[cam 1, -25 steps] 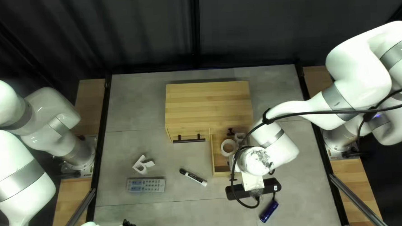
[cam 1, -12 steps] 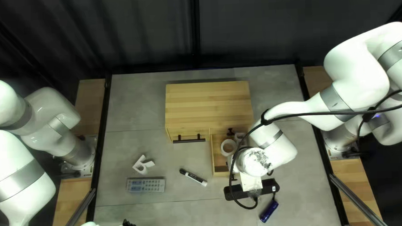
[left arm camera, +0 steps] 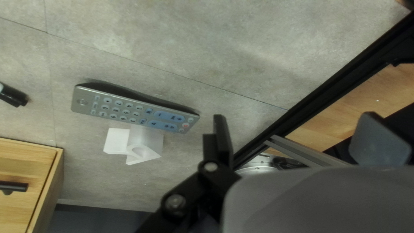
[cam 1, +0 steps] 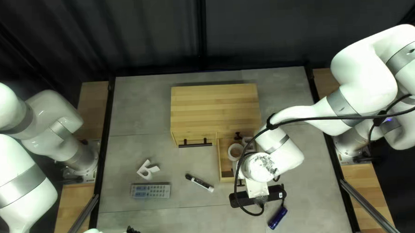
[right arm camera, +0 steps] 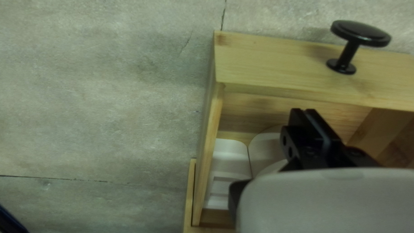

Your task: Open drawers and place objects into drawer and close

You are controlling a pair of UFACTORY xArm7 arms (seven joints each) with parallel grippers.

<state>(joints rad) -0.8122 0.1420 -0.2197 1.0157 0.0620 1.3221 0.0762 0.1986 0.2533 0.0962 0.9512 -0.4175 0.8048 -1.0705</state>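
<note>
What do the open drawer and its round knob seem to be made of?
The open drawer looks like light wood, perhaps bamboo, with a matte finish and visible grain. Its black knob looks smooth, with a slight sheen: coated metal or plastic.

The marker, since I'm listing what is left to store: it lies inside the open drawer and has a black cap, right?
Not inside: the top left view shows the marker lying on the table, between the remote control and the open drawer. The cap is indeed black.

Robotics lab: two white arms [cam 1: 362,72], table [cam 1: 137,115], dark curtain [cam 1: 152,35] behind.
</note>
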